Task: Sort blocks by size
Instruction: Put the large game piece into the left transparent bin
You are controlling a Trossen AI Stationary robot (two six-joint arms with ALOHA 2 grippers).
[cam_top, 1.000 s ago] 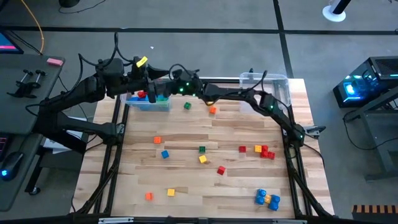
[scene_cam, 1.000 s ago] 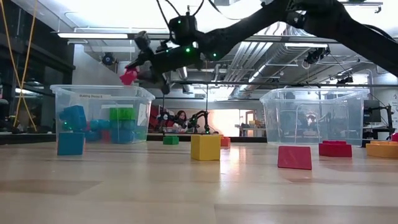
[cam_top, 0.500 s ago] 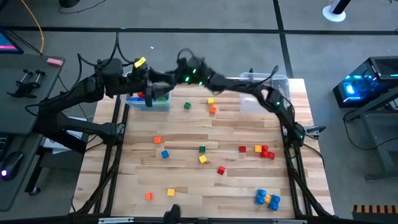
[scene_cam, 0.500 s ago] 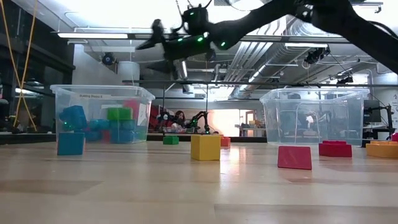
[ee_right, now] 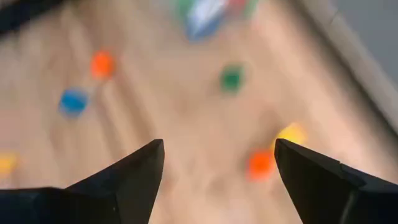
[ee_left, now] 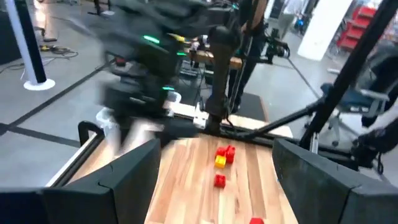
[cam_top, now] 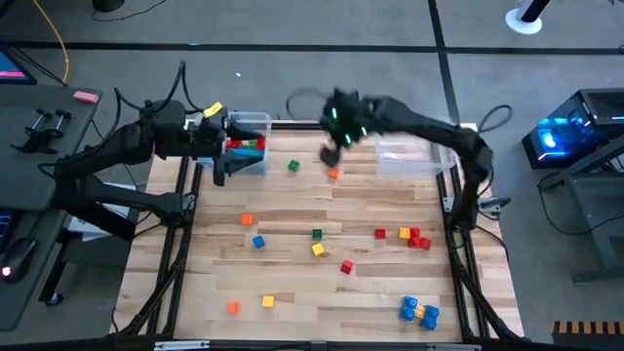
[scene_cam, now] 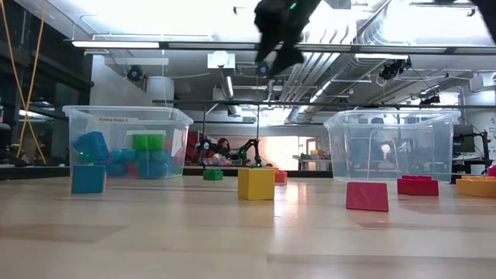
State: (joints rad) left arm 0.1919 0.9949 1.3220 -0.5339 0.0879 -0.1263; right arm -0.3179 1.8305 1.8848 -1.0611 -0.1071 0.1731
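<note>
The small plastic toy blocks in red, blue, green, yellow and orange lie scattered over the wooden slatted tabletop, and more sit in the clear plastic bin holding mixed blocks just beside the left end effector. They look light, rigid and smooth-faced, so they should slip if pinched on a corner; a grip across two flat opposite sides, from above, seems safest, and the tiny cubes leave little margin for the fingers.

The right end effector hangs well above the tabletop, fingers spread and empty, with an orange block, a yellow block and a green block on the boards ahead of it. The left end effector is also released, holding nothing.

The high view alone shows the whole spread, including the blue and yellow cluster far from both end effectors. The low view also shows how full the bins are: the second clear bin looks empty. The wrist views show the fingers' gap.
</note>
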